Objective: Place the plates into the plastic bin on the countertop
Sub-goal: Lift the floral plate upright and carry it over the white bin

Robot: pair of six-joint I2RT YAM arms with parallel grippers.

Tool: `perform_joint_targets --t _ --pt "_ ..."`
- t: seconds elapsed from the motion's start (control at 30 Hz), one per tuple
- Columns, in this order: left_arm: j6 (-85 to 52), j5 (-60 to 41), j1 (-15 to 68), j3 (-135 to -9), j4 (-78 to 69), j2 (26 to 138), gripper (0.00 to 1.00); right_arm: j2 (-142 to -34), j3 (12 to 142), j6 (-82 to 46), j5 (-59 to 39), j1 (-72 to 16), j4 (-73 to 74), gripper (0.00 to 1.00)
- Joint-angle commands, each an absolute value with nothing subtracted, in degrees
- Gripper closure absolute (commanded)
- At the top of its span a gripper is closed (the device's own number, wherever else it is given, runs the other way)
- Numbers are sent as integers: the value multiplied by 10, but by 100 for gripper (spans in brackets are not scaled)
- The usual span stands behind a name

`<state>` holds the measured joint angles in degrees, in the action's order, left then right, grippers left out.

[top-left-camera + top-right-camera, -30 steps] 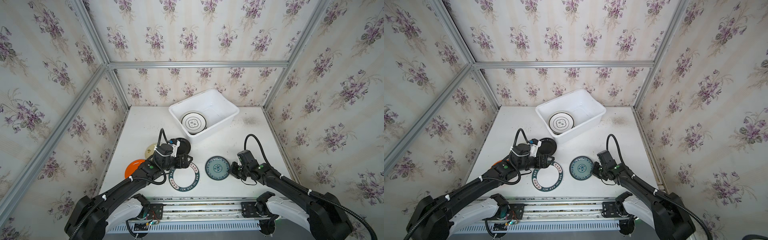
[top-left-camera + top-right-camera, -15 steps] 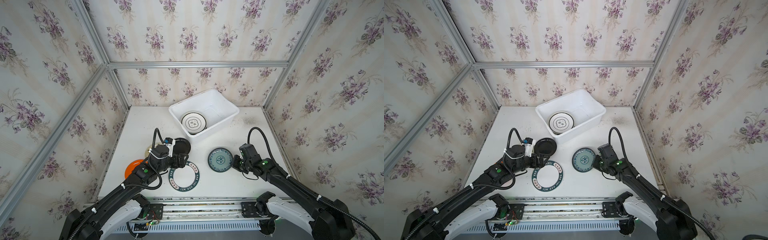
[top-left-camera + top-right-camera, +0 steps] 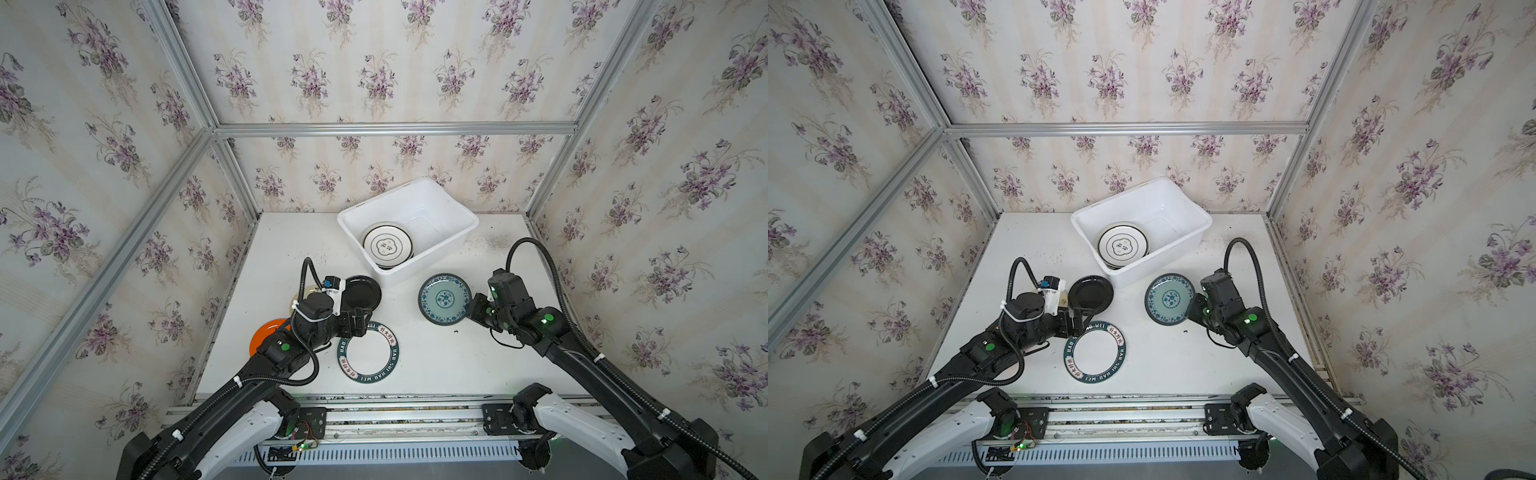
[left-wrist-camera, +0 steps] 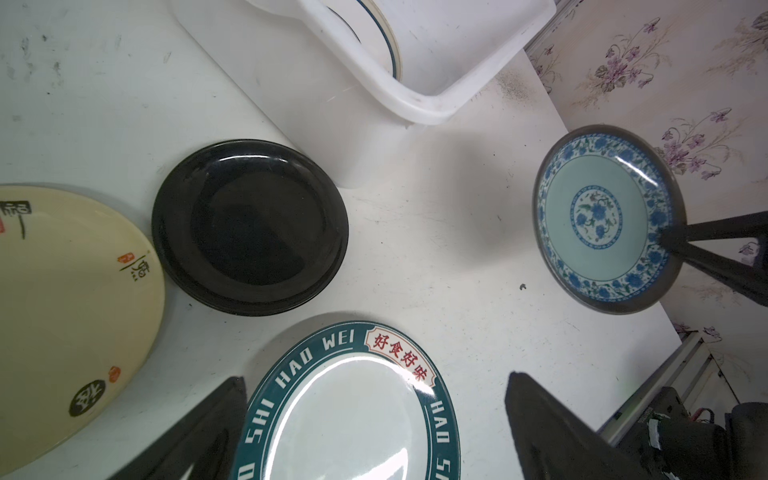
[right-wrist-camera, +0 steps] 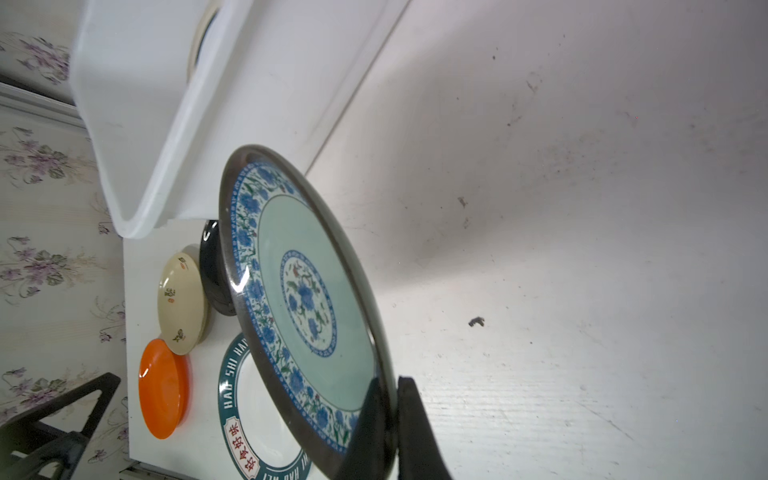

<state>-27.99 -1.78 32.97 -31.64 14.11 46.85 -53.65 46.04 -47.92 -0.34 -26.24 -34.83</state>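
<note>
My right gripper (image 3: pixel 472 308) (image 5: pixel 390 384) is shut on the rim of the teal-patterned plate (image 3: pixel 444 298) (image 3: pixel 1170 299) (image 4: pixel 604 216) and holds it tilted above the countertop (image 3: pixel 436 361), beside the plastic bin's (image 3: pixel 419 266) near corner. A dark-rimmed white plate (image 3: pixel 387 246) lies inside the bin. My left gripper (image 3: pixel 360 322) (image 4: pixel 374 378) is open over the far edge of a white plate with a teal lettered rim (image 3: pixel 368 353) (image 4: pixel 349 415). The black plate (image 3: pixel 363 293) (image 4: pixel 249 226), a cream plate (image 4: pixel 70 299) (image 5: pixel 183 299) and the orange plate (image 3: pixel 266 334) (image 5: pixel 162 388) lie on the left.
Floral walls with aluminium framing (image 3: pixel 395 129) close in the countertop on three sides. The bin stands askew at the back middle. A metal rail (image 3: pixel 395 415) runs along the front edge. A small dark speck (image 5: pixel 476 321) lies under the held plate.
The right gripper has lifted the teal-patterned plate and carried it back towards the bin. The left gripper has stayed open over the lettered plate, shifting only slightly.
</note>
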Motion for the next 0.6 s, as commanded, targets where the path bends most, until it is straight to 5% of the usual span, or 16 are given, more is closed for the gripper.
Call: perform_joint_targets --t 0.0,0.17,0.57 --pt "-282 4 329 -315 154 453 1 -531 485 -464 12 -263 -323 100" --pt "-284 35 327 -331 185 429 1 -580 548 -437 9 -263 -288 100" --pt "-291 55 324 -346 211 416 1 -935 895 -317 -9 -263 -274 100"
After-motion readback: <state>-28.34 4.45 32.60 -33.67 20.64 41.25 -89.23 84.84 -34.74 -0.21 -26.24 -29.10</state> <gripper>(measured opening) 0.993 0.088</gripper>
